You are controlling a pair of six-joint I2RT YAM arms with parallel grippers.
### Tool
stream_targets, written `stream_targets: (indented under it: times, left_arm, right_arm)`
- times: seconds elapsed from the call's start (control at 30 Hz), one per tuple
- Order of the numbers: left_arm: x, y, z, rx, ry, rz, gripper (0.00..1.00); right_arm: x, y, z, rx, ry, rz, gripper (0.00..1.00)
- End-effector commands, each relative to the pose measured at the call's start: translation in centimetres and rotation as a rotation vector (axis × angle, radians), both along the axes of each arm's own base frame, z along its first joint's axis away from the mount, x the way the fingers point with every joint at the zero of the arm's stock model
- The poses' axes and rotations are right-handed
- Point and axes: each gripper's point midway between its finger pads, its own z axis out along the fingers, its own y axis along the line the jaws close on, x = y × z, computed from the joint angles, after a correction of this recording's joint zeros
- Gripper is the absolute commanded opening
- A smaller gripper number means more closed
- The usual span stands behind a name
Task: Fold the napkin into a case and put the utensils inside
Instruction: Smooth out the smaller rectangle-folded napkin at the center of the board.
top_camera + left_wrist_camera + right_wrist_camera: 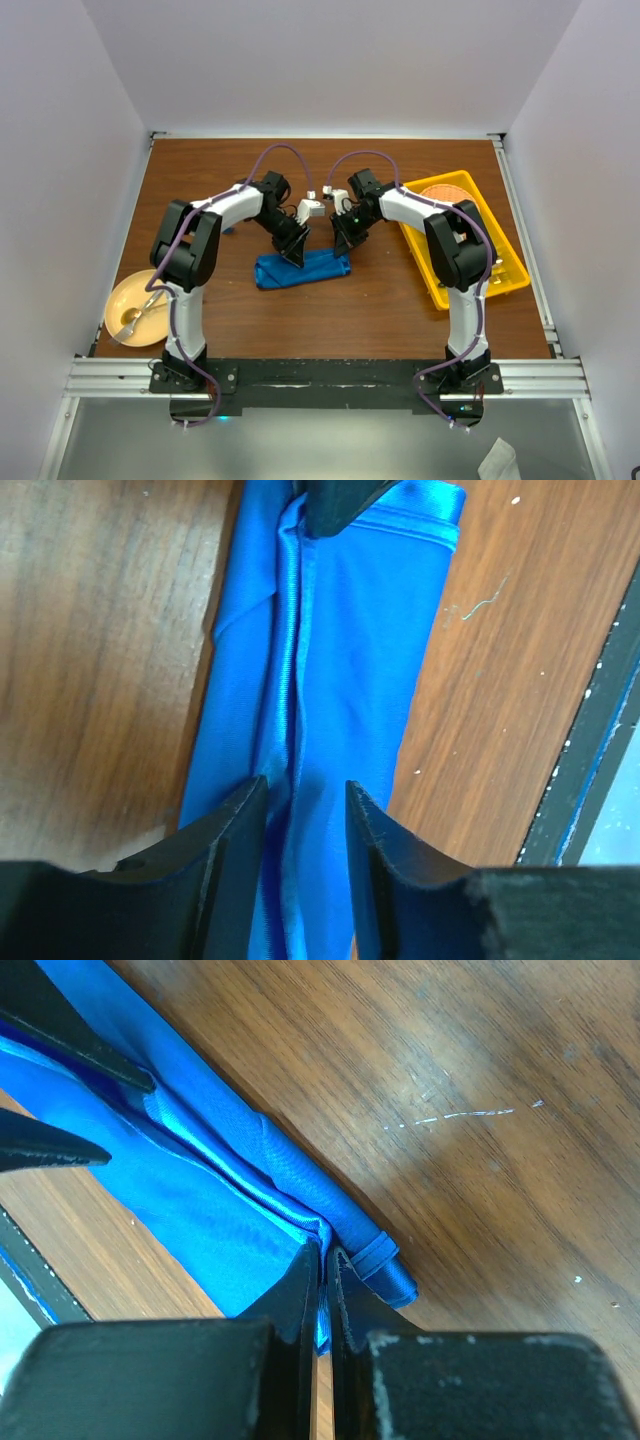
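Right gripper was pinched on the top layer of the napkin at its right end, with the fingers all but together and a sliver of cloth between them. Left gripper sat spread over the same strip, one finger on either side of the raised centre ridge, not clamped.

The napkin lay as a narrow strip mid-table, slightly nearer the front edge than the back and roughly parallel to it. My read was that the fold was under way: strip formed, but not a tidy case yet. The seam stood proud and a bit of hem poked out at the right end.

To do this step well, I'd say:
- Keep the right pinch on one layer only, or the pocket gets closed off.
- Close the left gripper low on the ridge before any pull. The fabric was shiny and likely to slip.
- Move both ends together with tension along the strip and no twist, then press flat.

I couldn't make out the plastic utensils in any view. The yellow tray sat along the right edge and the plate with a gold spoon at the front-left corner, both well apart from the cloth.
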Motion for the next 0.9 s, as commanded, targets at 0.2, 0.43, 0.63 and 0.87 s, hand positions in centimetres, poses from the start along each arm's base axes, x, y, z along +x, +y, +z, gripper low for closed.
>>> stream_targets:
  times: [0.2, 0.43, 0.63, 0.87]
  left_arm:
    - [2.0, -1.4, 5.2, -0.110, -0.098, 0.020, 0.09]
    - [3.9, -1.2, 4.7, -0.090, -0.129, 0.058, 0.00]
    - [5.1, 0.5, 0.8, -0.048, -0.071, 0.143, 0.00]
    - [5.1, 0.6, -2.4, -0.047, -0.017, 0.162, 0.00]
  right_arm:
    - [1.1, -1.9, -2.9, -0.114, -0.073, 0.026, 0.00]
    - [1.2, -1.9, -2.9, -0.114, -0.081, 0.036, 0.00]
    - [1.6, -1.8, -2.6, -0.109, -0.090, 0.039, 0.00]
    - [1.8, -1.3, -1.3, -0.092, -0.091, 0.044, 0.00]
